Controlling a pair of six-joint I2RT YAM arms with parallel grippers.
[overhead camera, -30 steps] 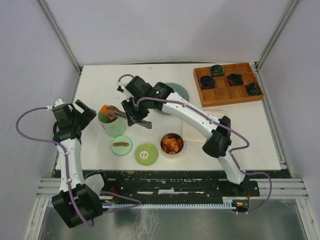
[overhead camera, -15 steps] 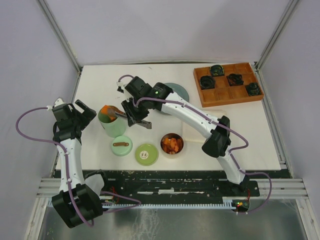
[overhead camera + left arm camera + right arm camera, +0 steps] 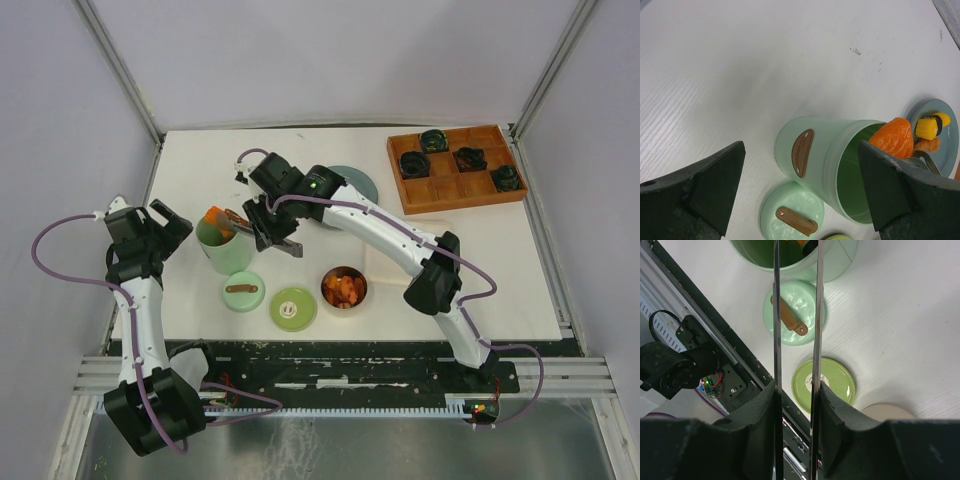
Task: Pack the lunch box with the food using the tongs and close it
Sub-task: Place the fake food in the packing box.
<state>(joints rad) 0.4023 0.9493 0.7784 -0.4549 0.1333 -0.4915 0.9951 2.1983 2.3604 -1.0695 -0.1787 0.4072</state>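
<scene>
Mint-green cylindrical canister (image 3: 835, 165) | step: loading; orange food piece (image 3: 895, 137) at rim in thin silver tongs (image 3: 776, 340) | right gripper (image 3: 796, 405) clamps tongs; left gripper (image 3: 800, 150) spread wide, empty | next: likely ease tongs; drop piece inside

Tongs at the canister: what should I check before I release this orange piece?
1. Grip: the right gripper is shut on the tongs: ok.
2. Drop line: the orange piece is at the rim of the canister; whether it is fully over the mouth: cannot tell.
3. The canister is upright with its mouth open: ok.
4. The left gripper is open and apart from the canister: ok.
5. The flat lid is off, lying on the table beside the canister: ok.
</scene>
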